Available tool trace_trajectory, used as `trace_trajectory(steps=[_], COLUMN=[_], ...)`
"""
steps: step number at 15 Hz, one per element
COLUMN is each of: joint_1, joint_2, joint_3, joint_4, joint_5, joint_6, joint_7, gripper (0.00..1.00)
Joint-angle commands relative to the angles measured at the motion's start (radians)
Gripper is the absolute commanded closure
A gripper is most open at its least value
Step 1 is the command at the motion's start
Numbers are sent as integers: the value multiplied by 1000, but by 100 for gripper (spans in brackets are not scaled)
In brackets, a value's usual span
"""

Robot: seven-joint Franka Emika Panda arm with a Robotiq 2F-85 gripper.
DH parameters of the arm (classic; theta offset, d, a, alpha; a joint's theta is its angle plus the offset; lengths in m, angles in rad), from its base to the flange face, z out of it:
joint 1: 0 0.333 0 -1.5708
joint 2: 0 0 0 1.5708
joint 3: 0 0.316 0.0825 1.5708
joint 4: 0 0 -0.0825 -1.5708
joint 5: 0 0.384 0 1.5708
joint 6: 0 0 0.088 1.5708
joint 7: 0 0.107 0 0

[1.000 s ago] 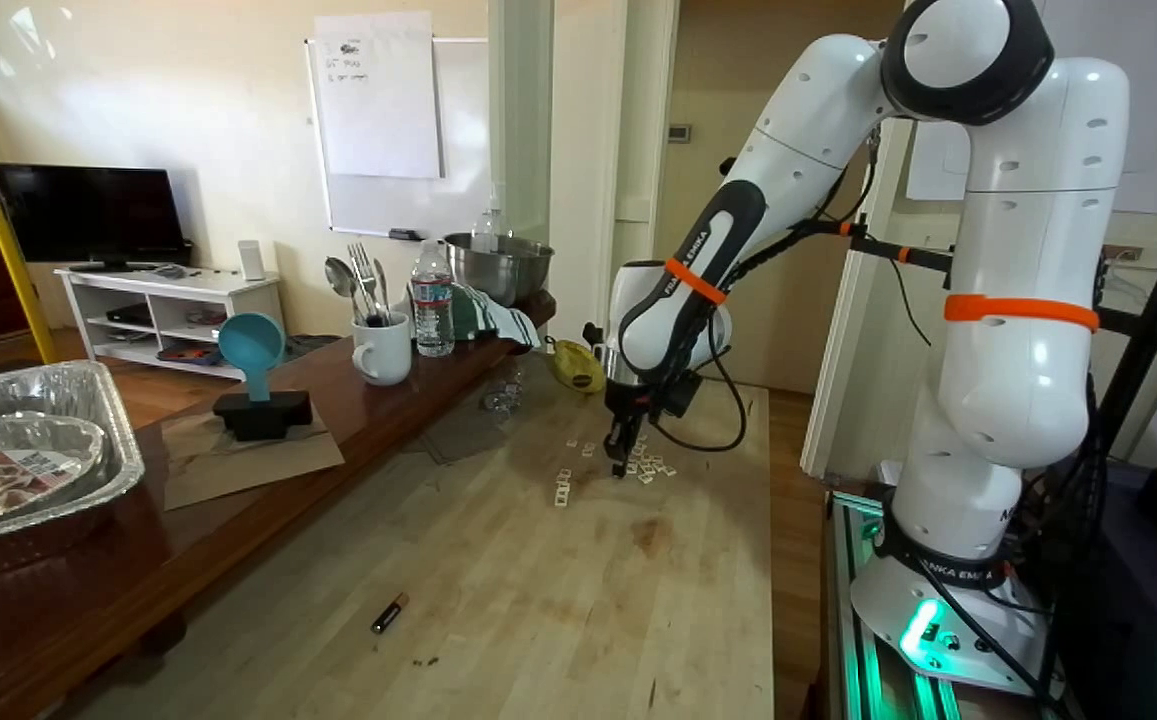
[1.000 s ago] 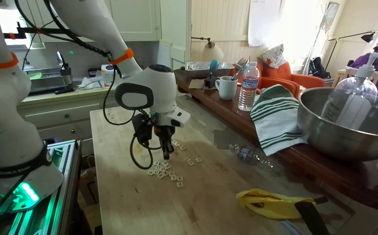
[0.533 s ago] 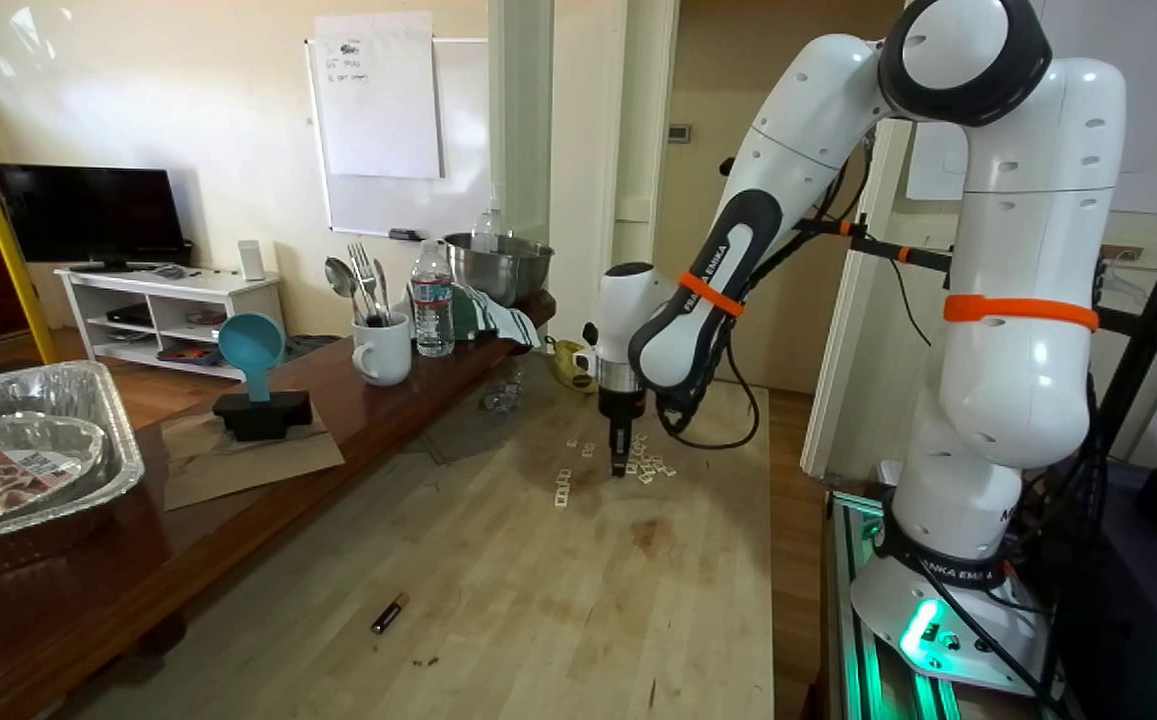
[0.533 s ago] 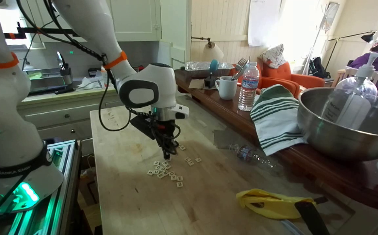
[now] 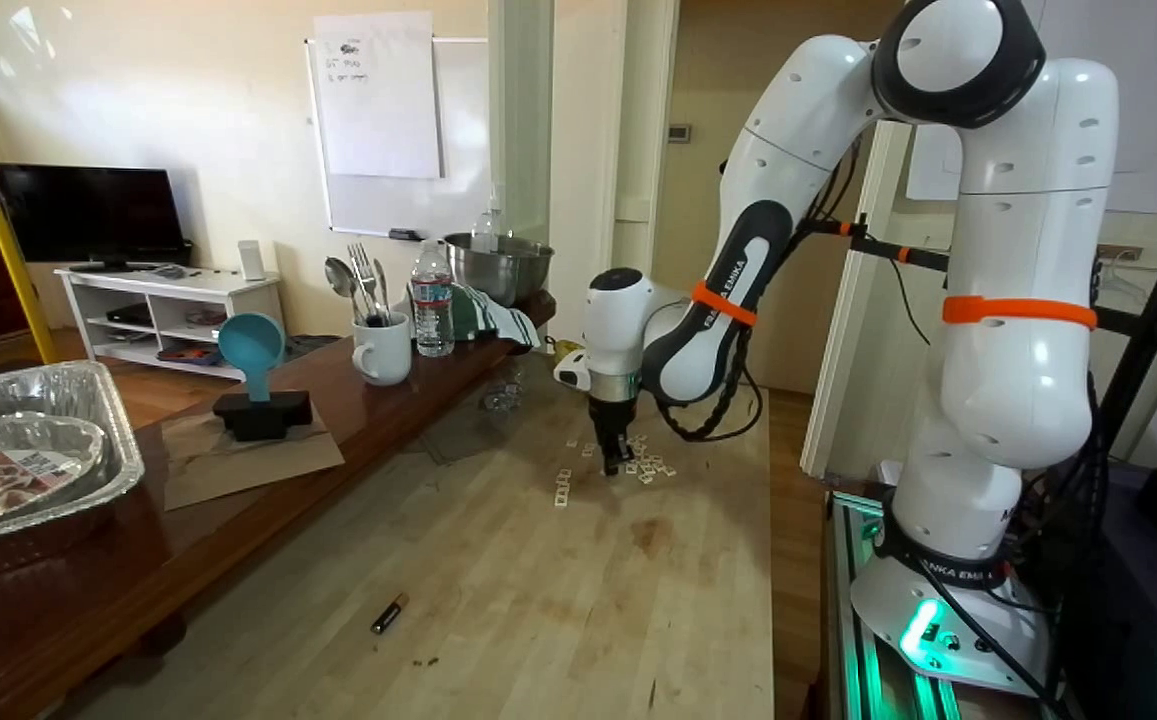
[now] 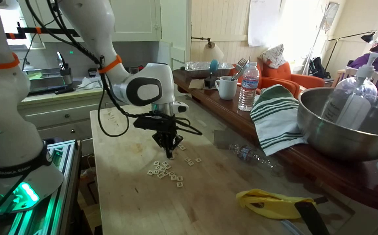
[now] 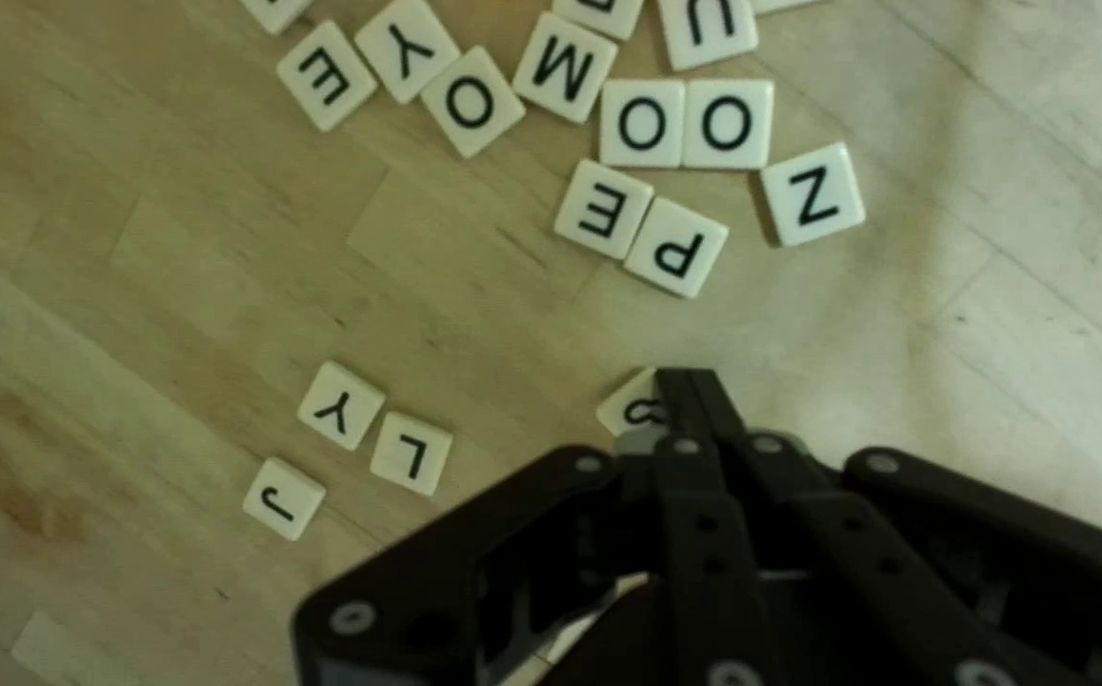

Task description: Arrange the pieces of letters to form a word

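The letter pieces are small cream square tiles lying flat on the light wood table. A loose cluster (image 5: 646,468) shows beside my gripper in both exterior views (image 6: 163,168). In the wrist view it includes a Z tile (image 7: 812,195), an E tile (image 7: 603,210) and a P tile (image 7: 677,248). A Y tile (image 7: 341,405), an L tile (image 7: 411,453) and a J tile (image 7: 284,498) lie apart. A short row (image 5: 562,490) is mostly hidden in the wrist view. My gripper (image 7: 689,373) points down, fingers together, holding nothing visible; its tips partly cover one tile (image 7: 629,408), contact unclear.
A battery (image 5: 389,613) lies on the table (image 5: 538,610). A plastic bottle (image 6: 246,153) lies beside a raised dark wood ledge (image 6: 231,104), which bears a mug (image 6: 227,88), an upright bottle (image 6: 249,86) and a metal bowl (image 6: 339,140). A yellow object (image 6: 270,204) lies near the ledge.
My gripper and wrist have turned about the vertical axis, with the fingertips staying close to the same spot and shifting slightly. The clustered tiles look unmoved; the tile at the fingertips may have shifted slightly.
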Motion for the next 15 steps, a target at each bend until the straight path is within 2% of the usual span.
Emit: trace_trajectory(steps=[1,5,8,15], joint_1=[7,1,3,-21], joint_2=[107,99,60,-16], joint_3=[13,21,18,34], joint_4=[19,16,16,-21], joint_5=[-68,-76,-46,199], joint_6=[25,12,-19,-3], joint_7=[-76,-214,-199,-151], gripper=[100,100,100,100])
